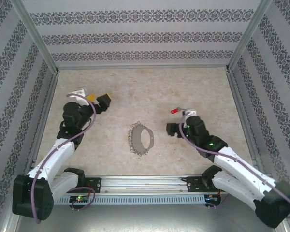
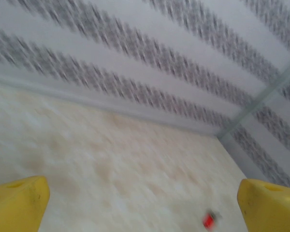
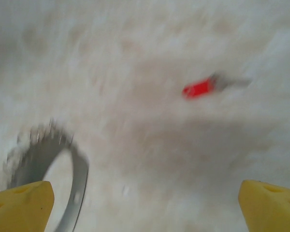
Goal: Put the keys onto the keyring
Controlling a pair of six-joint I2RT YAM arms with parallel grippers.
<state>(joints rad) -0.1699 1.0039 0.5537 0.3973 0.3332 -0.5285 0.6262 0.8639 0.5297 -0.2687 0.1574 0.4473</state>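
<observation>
Confirm that the right gripper (image 3: 145, 208) stands spread wide with nothing between its yellow fingertips (image 3: 19, 205). The left gripper (image 2: 145, 208) is likewise spread and empty, over the left part of the beige marbled tabletop (image 1: 135, 87). Judge the task as not yet begun: neither item is held, and the two lie apart. Just beyond the right gripper, right of the tabletop's middle, you find the small key with a bright red plastic head and short silver blade (image 1: 174, 111), lying flat. The wide thin grey metal keyring (image 1: 141, 138), its rim fringed with small silvery pieces, rests near the middle, toward the near edge. It lies flat. Left to do: pick up the key, steady the ring and thread the key on.
</observation>
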